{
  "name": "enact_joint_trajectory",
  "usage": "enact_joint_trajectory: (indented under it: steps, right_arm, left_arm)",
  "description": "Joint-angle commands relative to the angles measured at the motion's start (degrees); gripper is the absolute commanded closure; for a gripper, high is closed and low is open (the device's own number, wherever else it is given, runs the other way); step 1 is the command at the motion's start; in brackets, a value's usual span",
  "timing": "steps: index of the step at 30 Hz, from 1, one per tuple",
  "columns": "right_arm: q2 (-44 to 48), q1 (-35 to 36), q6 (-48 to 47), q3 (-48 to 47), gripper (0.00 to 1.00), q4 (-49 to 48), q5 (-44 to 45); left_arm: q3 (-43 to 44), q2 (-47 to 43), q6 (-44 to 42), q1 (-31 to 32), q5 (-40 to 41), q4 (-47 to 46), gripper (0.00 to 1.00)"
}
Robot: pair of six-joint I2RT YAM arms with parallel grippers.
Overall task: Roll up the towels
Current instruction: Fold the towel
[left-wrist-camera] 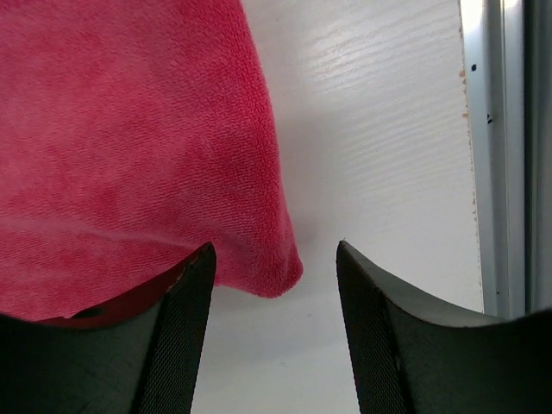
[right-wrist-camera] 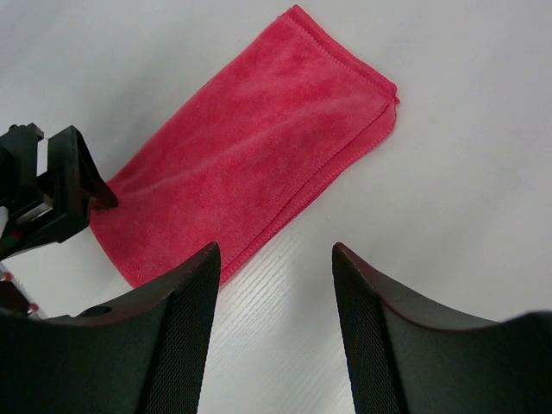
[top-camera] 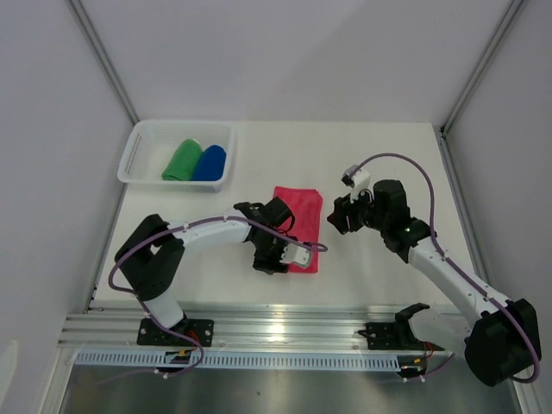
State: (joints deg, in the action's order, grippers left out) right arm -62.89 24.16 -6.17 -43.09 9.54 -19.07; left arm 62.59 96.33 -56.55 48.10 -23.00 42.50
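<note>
We saw pink towel (top-camera: 300,226) flat on desk (top-camera: 379,155) | left gripper (left-wrist-camera: 274,250) wide over its near corner | right gripper (right-wrist-camera: 276,250) wide, empty

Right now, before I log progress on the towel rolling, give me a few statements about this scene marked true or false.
1. The green towel and the blue towel lie rolled in the white basket. True.
2. The pink-red towel is rolled up too. False: it lies flat and folded on the table, outside the basket.
3. The right gripper is shut on the pink-red towel. False: its jaws are open and empty, off to the towel's side.
4. The left gripper is open at a corner of the pink-red towel. True.
</note>
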Motion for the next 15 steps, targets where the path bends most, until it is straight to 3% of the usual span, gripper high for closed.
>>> enact_joint_trajectory:
  steps: [1, 7, 10, 11, 14, 15]
  right_arm:
    - [2.69, 0.27, -1.73, 0.46, 0.42, -1.19, -0.35]
    - [3.57, -0.17, -5.77, 0.29, 0.41, 0.13, -0.7]
    - [3.65, -0.34, -6.83, -0.15, 0.41, 0.3, -2.37]
    - [3.66, -0.34, -6.92, -0.24, 0.41, 0.22, -4.12]
    - [4.27, 0.35, -9.63, 0.2, 0.41, 1.27, -7.46]
    - [4.79, 0.71, -13.13, 1.51, 0.41, 1.62, -8.95]
  left_arm:
    - [-1.85, 1.05, 1.01, 0.24, 1.39, -3.21, 0.38]
    - [-6.59, 1.66, 5.21, 0.33, 2.0, -5.93, 0.39]
    - [-7.91, 1.93, 8.29, 0.86, 3.4, -8.57, 0.55]
    - [-8.01, 1.93, 9.17, 0.86, 3.58, -8.92, 0.72]
    - [-7.83, 1.49, 11.46, 0.68, 2.97, -8.58, 0.95]
    - [-7.48, 1.14, 11.81, -0.1, 2.1, -7.97, 0.98]
